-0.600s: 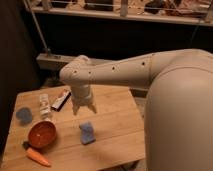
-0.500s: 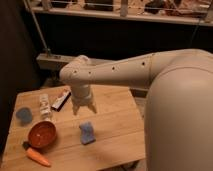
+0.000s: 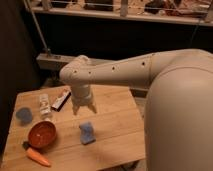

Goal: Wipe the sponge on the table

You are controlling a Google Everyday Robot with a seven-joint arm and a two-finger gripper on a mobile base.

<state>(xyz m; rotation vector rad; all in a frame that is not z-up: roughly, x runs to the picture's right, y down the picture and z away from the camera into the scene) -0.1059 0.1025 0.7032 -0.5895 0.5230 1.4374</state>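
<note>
Small light-blue sponge (image 3: 87, 133), soft, sides pinched in, lying flat on the pale plank bench (image 3: 116, 120), near the orange bowl (image 3: 41, 134). Just above it, the tool (image 3: 84, 110), fingers apart, gripping nothing.

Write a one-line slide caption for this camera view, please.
Open gripper hangs over the wooden table, near the light-blue sponge and an orange bowl.

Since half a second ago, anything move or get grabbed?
Nothing visibly changed. The pincer hangs open over the table, just beyond the sponge and apart from it, holding nothing. The sponge, orange bowl, carrot and blue disc lie where they were.
</note>
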